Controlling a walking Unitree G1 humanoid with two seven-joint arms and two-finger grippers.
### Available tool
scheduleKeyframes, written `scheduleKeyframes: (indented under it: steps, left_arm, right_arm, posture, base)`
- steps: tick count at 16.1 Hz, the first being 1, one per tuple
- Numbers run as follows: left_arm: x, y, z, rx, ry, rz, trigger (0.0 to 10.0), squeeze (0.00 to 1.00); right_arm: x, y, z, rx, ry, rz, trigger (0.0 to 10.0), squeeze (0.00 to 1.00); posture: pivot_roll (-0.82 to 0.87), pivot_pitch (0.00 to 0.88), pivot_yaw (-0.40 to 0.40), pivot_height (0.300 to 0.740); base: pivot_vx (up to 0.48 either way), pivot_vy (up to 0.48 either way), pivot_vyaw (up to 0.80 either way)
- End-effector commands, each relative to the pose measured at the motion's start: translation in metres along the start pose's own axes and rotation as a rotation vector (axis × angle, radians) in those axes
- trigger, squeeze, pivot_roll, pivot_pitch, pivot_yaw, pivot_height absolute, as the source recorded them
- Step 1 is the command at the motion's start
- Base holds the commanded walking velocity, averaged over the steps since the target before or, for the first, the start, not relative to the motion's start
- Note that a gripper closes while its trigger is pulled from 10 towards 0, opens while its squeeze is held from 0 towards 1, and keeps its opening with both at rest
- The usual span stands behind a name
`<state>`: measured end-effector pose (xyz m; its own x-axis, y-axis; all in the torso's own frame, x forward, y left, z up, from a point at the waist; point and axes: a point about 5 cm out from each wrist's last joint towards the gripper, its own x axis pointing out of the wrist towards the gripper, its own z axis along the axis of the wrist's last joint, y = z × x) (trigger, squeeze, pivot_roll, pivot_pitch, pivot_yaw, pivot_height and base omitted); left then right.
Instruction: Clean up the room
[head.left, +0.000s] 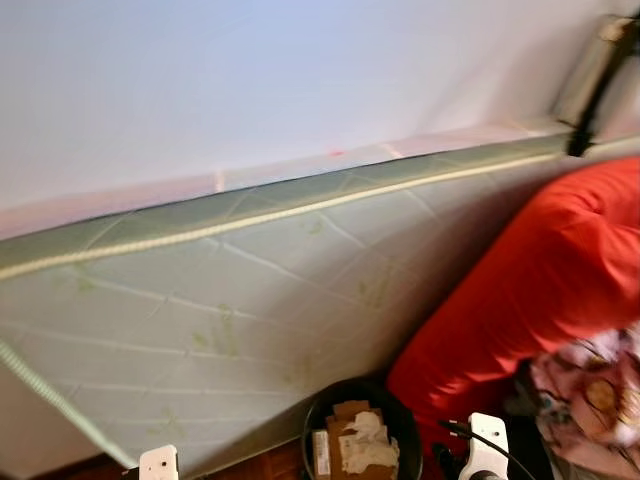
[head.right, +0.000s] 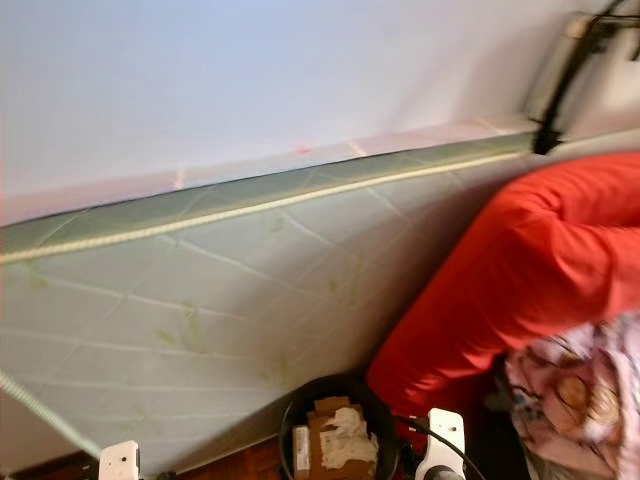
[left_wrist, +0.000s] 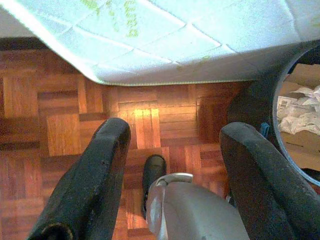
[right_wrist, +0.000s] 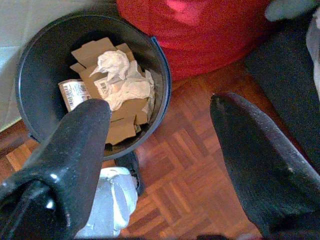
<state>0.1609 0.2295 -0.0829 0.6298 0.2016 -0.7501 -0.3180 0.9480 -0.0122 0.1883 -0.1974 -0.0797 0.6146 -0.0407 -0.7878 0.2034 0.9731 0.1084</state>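
A black round bin (head.left: 360, 432) stands on the wood floor at the foot of the mattress, holding cardboard pieces (right_wrist: 112, 125) and crumpled white paper (right_wrist: 122, 82). My right gripper (right_wrist: 165, 165) hangs just above and beside the bin, open, with nothing between its fingers. My left gripper (left_wrist: 175, 175) is open over bare parquet (left_wrist: 65, 130) next to the bin's rim (left_wrist: 280, 100), holding nothing.
A pale green quilted mattress (head.left: 230, 300) leans against the white wall (head.left: 250, 70). A big red cushion (head.left: 540, 280) lies right of the bin, with a pink patterned cloth (head.left: 590, 390) below it. A dark strap and stand (head.left: 600, 80) are at the top right.
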Motion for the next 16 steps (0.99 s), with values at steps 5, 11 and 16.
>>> scheduleKeyframes:
  steps: [5,11,16]
  left_arm:
    - [-0.0001,0.0011,-0.0018,0.005,0.014,0.016,10.0,0.0]
    - [0.0011,-0.0044,0.0024,-0.008,-0.01,0.01,10.0,0.0]
    - [0.0014,-0.004,0.0038,-0.005,-0.015,0.012,10.0,0.0]
  right_arm:
    - [0.0001,-0.0017,0.001,-0.025,0.012,0.008,10.0,0.0]
    - [-0.0001,-0.0023,0.0003,-0.038,0.019,0.016,10.0,0.0]
    - [0.0,-0.0015,0.0004,-0.048,0.023,0.027,10.0,0.0]
  posture:
    - [0.11,0.0,-0.062,0.74]
    - [0.11,0.0,-0.067,0.74]
    - [0.12,0.0,-0.067,0.74]
  base:
    - [0.0,-0.179,-0.75]
    - [0.0,0.0,-0.75]
    - [0.0,0.0,-0.75]
